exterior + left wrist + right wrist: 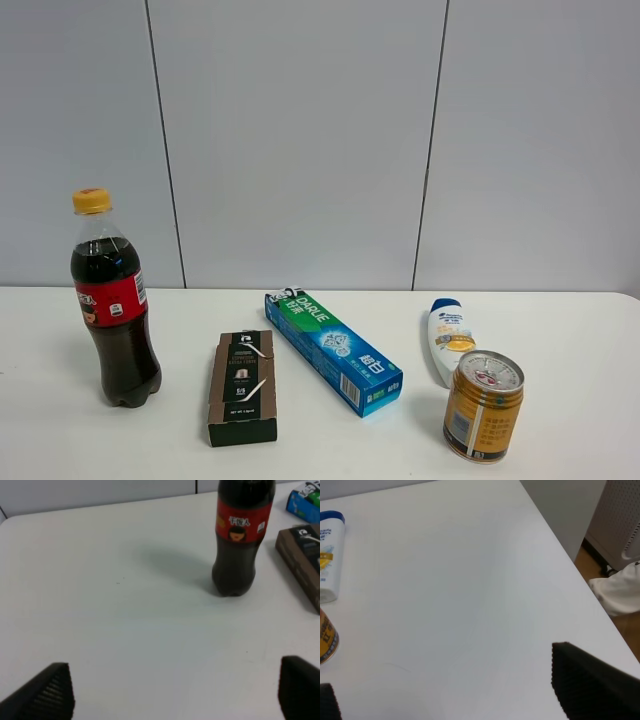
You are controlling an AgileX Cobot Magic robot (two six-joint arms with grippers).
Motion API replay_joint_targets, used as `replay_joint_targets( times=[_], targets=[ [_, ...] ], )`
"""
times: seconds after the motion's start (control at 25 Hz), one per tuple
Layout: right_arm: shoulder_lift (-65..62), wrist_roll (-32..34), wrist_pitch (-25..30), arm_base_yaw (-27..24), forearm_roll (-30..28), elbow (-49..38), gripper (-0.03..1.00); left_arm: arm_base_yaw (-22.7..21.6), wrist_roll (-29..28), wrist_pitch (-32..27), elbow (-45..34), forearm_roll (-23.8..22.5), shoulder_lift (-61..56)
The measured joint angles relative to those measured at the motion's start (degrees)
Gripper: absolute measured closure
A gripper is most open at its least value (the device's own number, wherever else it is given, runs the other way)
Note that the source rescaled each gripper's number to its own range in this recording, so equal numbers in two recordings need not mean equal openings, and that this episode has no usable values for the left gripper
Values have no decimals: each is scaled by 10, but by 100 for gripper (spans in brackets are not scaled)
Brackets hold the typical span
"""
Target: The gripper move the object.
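Note:
The cola bottle point(113, 300) stands upright at the left of the white table point(330, 440). It has dark cola, a red label and a yellow-orange cap. In the left wrist view the bottle point(240, 540) stands ahead of my left gripper point(175, 697), well apart from it and off to one side. The left gripper's black fingertips point(47, 692) are spread wide and hold nothing. My right gripper point(455, 690) is also open and empty, over the table's right part. Neither gripper shows in the exterior high view.
A dark brown box point(242, 388), a blue-green toothpaste box point(333, 350), a white shampoo bottle point(449, 339) and a gold can point(483, 405) lie or stand to the right of the bottle. The table's right edge point(570, 560) borders a floor drop.

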State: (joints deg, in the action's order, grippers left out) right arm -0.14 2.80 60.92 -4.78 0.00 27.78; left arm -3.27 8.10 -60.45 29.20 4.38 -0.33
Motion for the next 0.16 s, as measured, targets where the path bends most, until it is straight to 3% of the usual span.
replay_joint_targets(
  times=[0.16],
  targets=[
    [0, 0, 0, 0, 0, 0, 25, 0, 0, 0, 0, 0, 0]
  ],
)
